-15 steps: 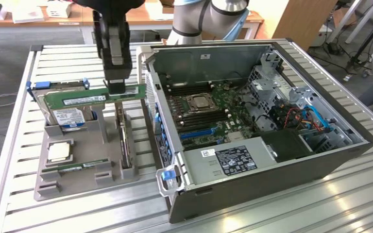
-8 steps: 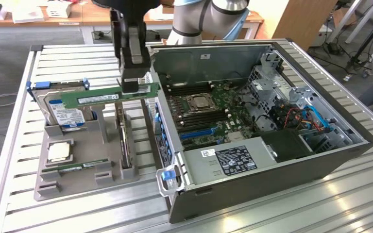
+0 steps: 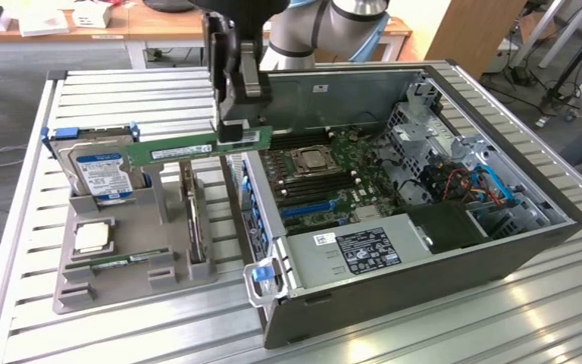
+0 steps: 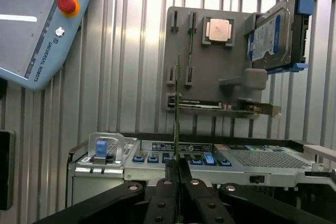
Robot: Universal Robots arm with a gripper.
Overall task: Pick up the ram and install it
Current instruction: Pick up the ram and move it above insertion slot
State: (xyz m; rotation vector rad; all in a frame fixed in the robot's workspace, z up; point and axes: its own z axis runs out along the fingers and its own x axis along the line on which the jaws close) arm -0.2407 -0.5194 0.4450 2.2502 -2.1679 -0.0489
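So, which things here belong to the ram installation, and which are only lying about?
For the job:
- ram, gripped in the shut jaws
- motherboard
- open computer case

Lying about:
- hard drive, processor chip and upright expansion card, all on the grey holder
- teach pendant

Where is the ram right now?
In the exterior view, the ram hangs in the shut gripper above the grey holder, between the hard drive and the computer case.
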